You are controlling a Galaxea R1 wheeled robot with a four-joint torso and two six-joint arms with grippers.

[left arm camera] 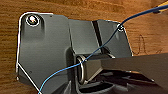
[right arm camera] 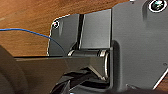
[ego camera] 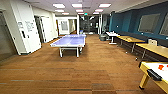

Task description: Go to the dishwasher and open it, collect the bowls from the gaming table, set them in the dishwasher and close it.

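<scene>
Brown wood-look floor [ego camera: 82, 67] runs through a long rec room, ceiling lights overhead, blue wall on the right. I see one ping-pong table [ego camera: 70, 41] mid-room, blue-purple top, white legs. Along the right wall, three worktops in a row: one white one [ego camera: 112, 34] far back, then two yellow-topped ones [ego camera: 131, 39], nearer. One dark bin [ego camera: 102, 37] stands near the white one. White wall and doors on the left.

Gaming table [ego camera: 153, 72] sits at the lower right corner of my head view, cut off by the edge: white top, yellowish rim, one yellow leg showing. On its top I count one orange bowl [ego camera: 161, 67] for sure; there is more orange at the very edge just beside it, can't tell if that's a second bowl. One dark bar-shaped object [ego camera: 154, 74] lies on the near rim of that worktop.

Left wrist view: dark robot plate over wood floor, one thin blue cable [left arm camera: 105, 45] crossing it. Right wrist view: same plate, one blue cable [right arm camera: 30, 32] over floor. Fingers, both arms: I cannot tell whether they are wide or narrow.
</scene>
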